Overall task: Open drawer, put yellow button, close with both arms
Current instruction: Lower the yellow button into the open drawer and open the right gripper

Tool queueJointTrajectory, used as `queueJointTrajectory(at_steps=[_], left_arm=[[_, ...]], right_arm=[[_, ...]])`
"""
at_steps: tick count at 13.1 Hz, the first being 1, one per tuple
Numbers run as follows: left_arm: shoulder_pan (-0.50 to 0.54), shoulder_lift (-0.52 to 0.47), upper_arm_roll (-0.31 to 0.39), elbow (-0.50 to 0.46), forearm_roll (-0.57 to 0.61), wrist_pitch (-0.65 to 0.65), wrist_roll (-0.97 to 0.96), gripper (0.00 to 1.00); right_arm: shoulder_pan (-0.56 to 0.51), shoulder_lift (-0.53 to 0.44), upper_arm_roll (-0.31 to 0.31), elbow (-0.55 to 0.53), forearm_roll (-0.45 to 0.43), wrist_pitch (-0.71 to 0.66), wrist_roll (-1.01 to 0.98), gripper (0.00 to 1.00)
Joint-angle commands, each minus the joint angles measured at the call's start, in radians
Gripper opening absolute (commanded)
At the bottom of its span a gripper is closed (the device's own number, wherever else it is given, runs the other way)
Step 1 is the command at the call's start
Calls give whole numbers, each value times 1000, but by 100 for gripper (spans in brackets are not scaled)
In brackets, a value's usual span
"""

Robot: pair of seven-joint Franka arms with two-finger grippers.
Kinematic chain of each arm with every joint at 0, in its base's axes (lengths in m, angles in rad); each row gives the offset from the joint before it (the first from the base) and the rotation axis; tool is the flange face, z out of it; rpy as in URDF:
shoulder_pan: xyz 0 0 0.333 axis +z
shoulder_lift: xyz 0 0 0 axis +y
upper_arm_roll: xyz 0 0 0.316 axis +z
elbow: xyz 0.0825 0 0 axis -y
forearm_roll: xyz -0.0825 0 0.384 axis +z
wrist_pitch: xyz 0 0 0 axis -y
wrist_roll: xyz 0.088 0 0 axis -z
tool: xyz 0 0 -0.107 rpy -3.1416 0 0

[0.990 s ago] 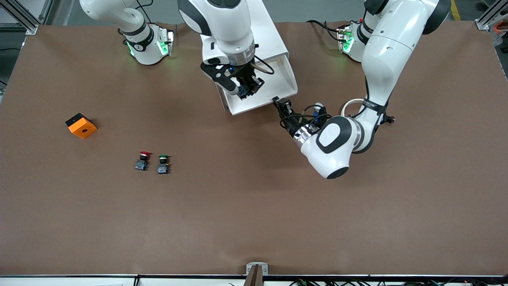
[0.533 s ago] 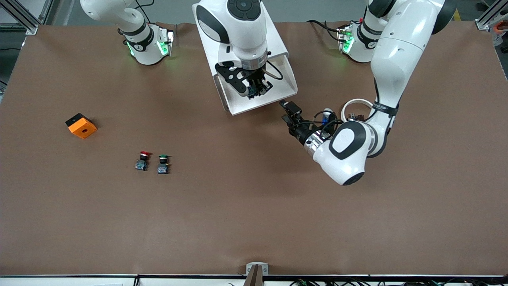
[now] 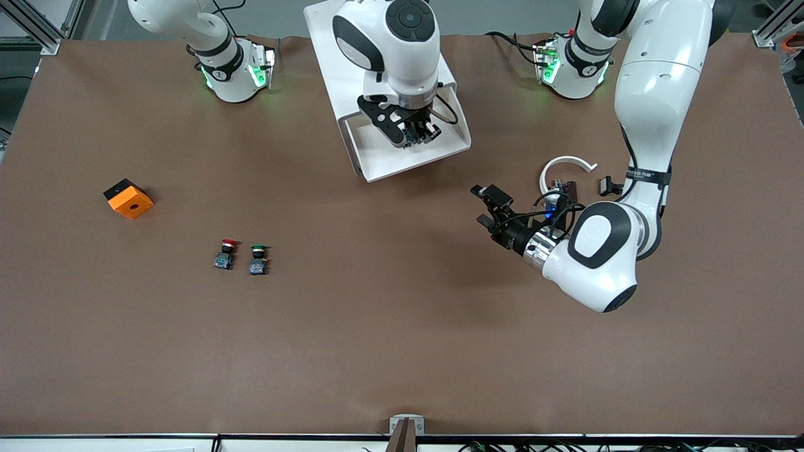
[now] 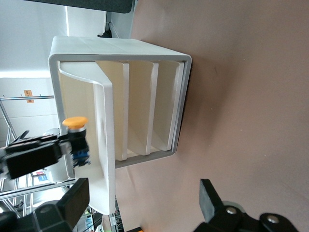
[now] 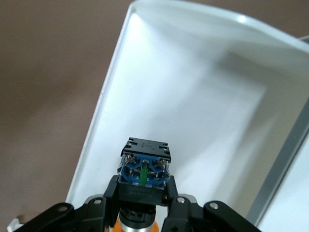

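Brown matting covers the whole table point(image 3: 402, 351), and from the front view I see the white cabinet point(image 3: 352, 56) near the arms' bases with its top drawer point(image 3: 377, 168) pulled out toward the camera. My right gripper point(image 3: 414, 133) hangs over that open drawer, pinched shut on the yellow button. My left gripper point(image 3: 488, 204) hangs high over bare matting between the drawer and the camera, toward the left arm's end, jaws spread and holding nothing. A red-capped button point(image 3: 225, 253) and a green-capped button point(image 3: 257, 259) stand side by side well apart from the cabinet, with an orange block point(image 3: 128, 198) farther toward the right arm's end.

On the left wrist view I look at the cabinet's front: the three lower drawers point(image 4: 145, 111) are shut, and the yellow button point(image 4: 76, 140) hangs above the open tray.

On the right wrist view the button's bluish base point(image 5: 144, 166) points down at the white drawer floor point(image 5: 203, 96), near one side wall.

I judge the step is the drop: I would lower closer to the floor, stay off that wall, then release so it doesn't bounce out.
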Motion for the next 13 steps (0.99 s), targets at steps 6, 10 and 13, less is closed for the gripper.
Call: queueJointTrajectory(at_steps=[6,10,13], left_arm=[[2,0,83,14,33,-12,100,100],[2,-3,98,49,64,-9,226,100],[-7,-12,95,72,185,6,409,100]], right_arm=[[6,26,-9,2,23,-2,12,34],[-5,11,-14,29,12,-8,-3,100],[-36,-15,-17,133,15,-107,-6,100]])
